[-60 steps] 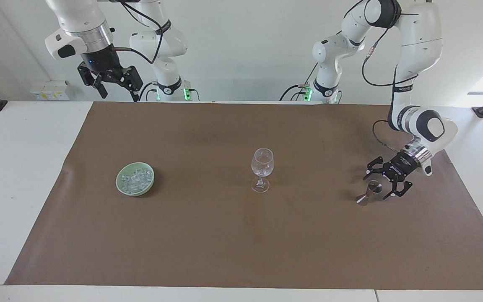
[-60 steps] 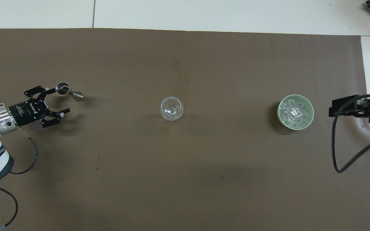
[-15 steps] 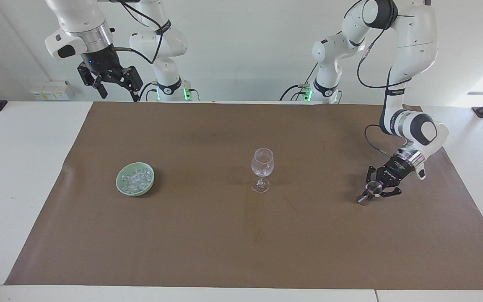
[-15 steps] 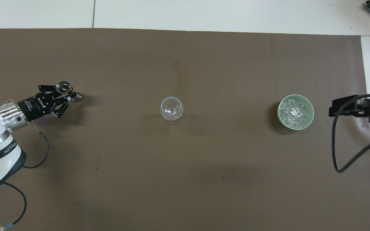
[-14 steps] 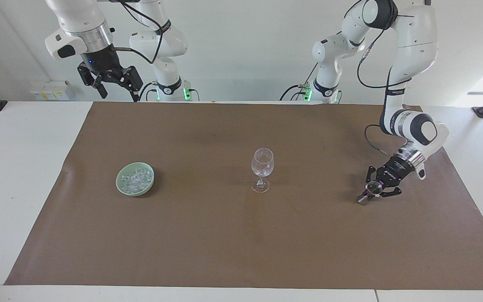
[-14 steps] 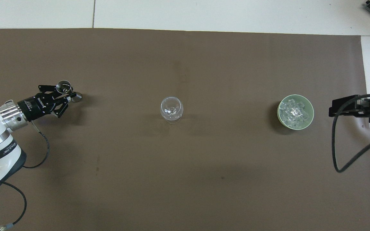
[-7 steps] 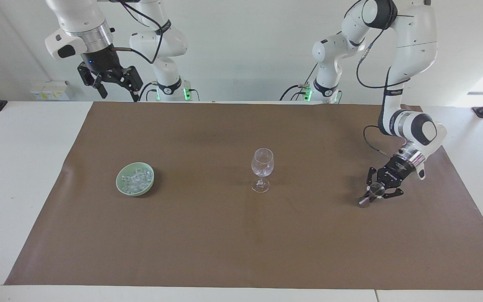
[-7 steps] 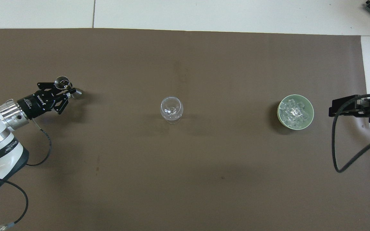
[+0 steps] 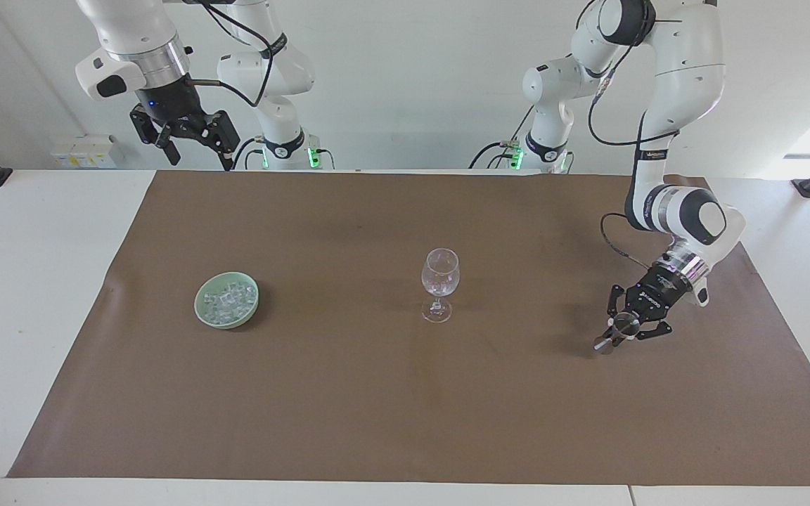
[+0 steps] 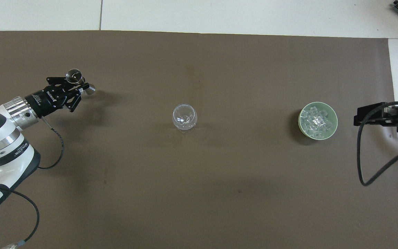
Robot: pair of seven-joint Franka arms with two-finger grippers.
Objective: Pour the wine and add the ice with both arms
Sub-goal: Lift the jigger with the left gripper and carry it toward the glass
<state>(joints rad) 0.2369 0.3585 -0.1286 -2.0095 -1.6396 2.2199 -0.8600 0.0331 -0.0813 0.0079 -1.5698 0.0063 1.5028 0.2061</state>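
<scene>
Since the frame a few seconds back, the left pincer (image 9: 623,329) has closed on the small steel jigger (image 9: 614,333) it was then only standing open beside, and carried it a little toward the wine glass (image 9: 439,284); it grips the jigger at its narrow waist, fingertips drawn tight, the two metal cones tilted, and whether the lower cone touches the brown mat (image 9: 405,393) cannot be told; the left arm (image 9: 679,133), white and jointed with a silver wrist ring, bends down steeply from its base, wrist angled toward the middle of the worktop (image 9: 25,281); the right pincer (image 9: 183,144) hangs high over the right arm's end of the worktop, its black fingers spread wide and holding nothing, that arm waiting; the wine glass, clear and stemmed, stands upright at the middle of the matte mat; the ice (image 9: 228,299), a heap of small glassy cubes, lies in a pale green round dish (image 9: 202,309) toward the right arm's end, well apart from the glass.
</scene>
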